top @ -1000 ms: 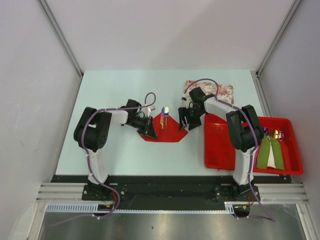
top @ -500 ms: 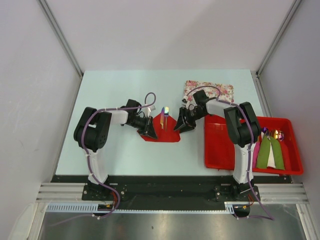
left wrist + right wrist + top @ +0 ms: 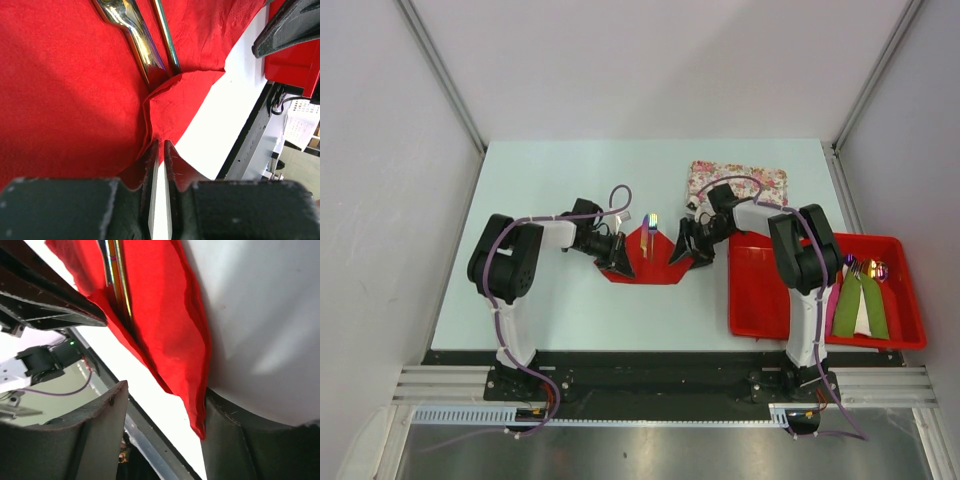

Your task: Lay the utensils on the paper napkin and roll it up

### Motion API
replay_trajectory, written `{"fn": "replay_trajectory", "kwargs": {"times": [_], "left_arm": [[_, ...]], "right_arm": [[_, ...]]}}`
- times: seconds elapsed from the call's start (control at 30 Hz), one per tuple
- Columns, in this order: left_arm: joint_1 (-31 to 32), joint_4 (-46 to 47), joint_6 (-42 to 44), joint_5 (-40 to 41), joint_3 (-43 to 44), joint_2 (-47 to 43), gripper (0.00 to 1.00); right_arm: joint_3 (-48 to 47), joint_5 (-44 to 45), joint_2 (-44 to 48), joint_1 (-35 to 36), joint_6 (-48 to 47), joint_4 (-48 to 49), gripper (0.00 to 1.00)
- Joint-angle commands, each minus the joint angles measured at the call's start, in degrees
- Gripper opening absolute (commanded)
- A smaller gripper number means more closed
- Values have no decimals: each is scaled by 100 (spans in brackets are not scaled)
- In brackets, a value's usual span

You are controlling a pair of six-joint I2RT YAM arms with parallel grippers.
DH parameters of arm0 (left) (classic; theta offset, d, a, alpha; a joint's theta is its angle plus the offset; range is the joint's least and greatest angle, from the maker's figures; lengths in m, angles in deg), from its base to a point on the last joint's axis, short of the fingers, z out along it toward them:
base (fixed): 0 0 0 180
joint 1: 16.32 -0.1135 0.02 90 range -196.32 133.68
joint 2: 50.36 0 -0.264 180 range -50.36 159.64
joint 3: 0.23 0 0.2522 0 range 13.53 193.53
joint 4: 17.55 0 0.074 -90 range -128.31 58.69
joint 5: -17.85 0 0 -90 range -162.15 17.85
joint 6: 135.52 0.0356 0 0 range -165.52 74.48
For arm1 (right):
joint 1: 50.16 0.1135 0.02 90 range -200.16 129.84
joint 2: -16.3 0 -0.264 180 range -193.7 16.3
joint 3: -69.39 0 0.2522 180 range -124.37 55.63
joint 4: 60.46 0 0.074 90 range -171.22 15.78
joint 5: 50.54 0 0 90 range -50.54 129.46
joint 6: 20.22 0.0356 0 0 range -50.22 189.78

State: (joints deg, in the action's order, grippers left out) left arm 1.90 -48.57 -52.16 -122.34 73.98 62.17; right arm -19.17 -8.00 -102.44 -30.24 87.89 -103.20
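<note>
The red paper napkin [image 3: 645, 266] lies mid-table with the iridescent utensils [image 3: 651, 226] along its middle. My left gripper [image 3: 618, 257] holds the napkin's left edge, which stands lifted. In the left wrist view its jaws [image 3: 161, 144] are nearly closed, pinching a fold of the napkin [image 3: 60, 90] just below the utensils [image 3: 139, 40]. My right gripper [image 3: 682, 250] is at the napkin's right corner. In the right wrist view it [image 3: 165, 390] stands open, and the raised napkin corner [image 3: 170, 330] rests against its right finger [image 3: 235, 440]. The utensils [image 3: 118, 275] lie beyond.
A red tray [image 3: 760, 300] sits at the right, holding a green napkin roll [image 3: 865, 305] and more cutlery [image 3: 868, 268]. A floral mat [image 3: 760, 182] lies behind the right arm. The table's near edge shows in both wrist views.
My right gripper has moved left to the napkin's right corner, which now stands raised against it. The left gripper has kept its hold and place.
</note>
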Motion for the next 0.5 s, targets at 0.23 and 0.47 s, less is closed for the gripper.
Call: {"fn": "replay_trajectory", "kwargs": {"times": [0.23, 0.47], "left_arm": [[6, 249, 31, 326, 90, 146, 15], [24, 275, 13, 309, 81, 103, 14]], "right_arm": [[-183, 89, 237, 125, -256, -31, 3], [-447, -535, 97, 319, 78, 225, 0]]}}
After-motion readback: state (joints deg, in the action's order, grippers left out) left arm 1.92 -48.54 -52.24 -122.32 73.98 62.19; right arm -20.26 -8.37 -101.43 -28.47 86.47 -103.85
